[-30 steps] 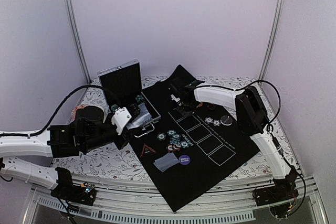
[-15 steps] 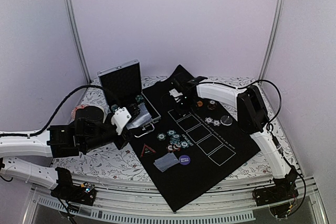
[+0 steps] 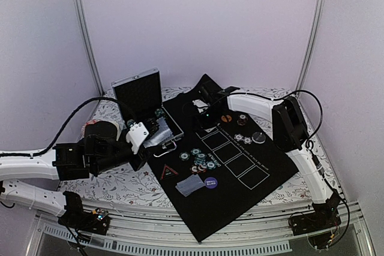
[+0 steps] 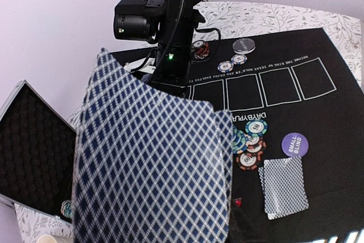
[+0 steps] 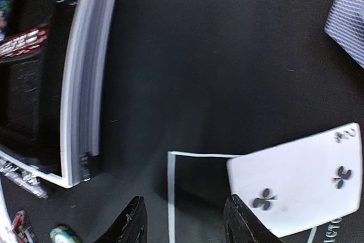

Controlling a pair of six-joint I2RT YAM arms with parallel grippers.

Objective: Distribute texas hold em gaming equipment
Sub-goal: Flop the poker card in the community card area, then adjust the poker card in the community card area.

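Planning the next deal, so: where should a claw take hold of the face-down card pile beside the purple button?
Likely from straight above, pinching its two long edges: the card pile lies flat on the black mat, and the purple button crowds one short edge.

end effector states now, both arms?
Left end effector: closed on a blue-backed playing card.
Right end effector: open, empty; face-up clubs card beside it.

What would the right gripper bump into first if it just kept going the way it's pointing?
Most likely the black mat: the open right gripper points down at it, by the corner of a white rectangle, beside a face-up clubs card. Nothing shows in between, though depth is unclear.
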